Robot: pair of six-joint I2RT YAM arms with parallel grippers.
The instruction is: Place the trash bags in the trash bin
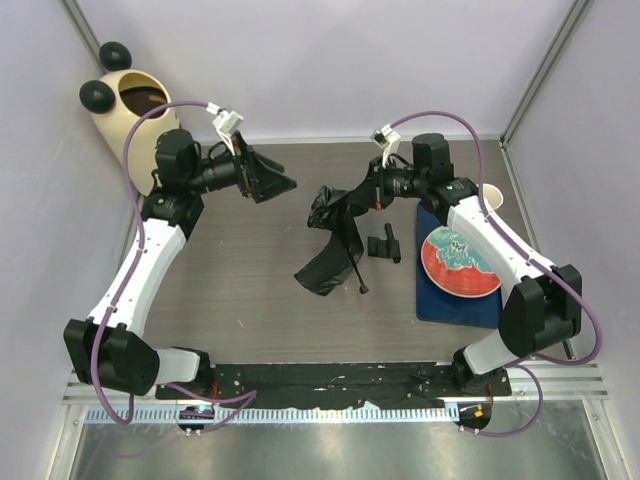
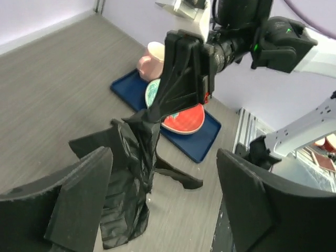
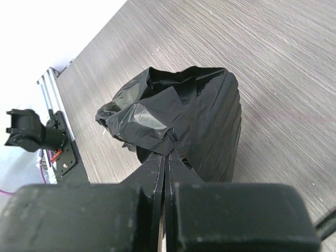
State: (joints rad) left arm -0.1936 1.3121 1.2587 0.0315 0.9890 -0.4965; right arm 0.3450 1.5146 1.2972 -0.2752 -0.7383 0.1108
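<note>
r gripper (image 3: pixel 165 160) pinches the trash bag (image 1: pixel 335 245) by its top to lift it, well right of the bin (image 1: pixel 125 120); l gripper (image 1: pixel 272 180) gapes, holding nothing.

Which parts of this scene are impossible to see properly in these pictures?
- Trash bin: top view, lower part behind the left arm; inside too dark.
- Cup: top view, mostly hidden by the right arm.
- Small black pieces beside the trash bag: top view, too small to identify.

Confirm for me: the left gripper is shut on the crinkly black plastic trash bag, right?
No: the right gripper is shut on the crinkly black plastic trash bag, as the right wrist view shows; the left gripper stands open.
</note>
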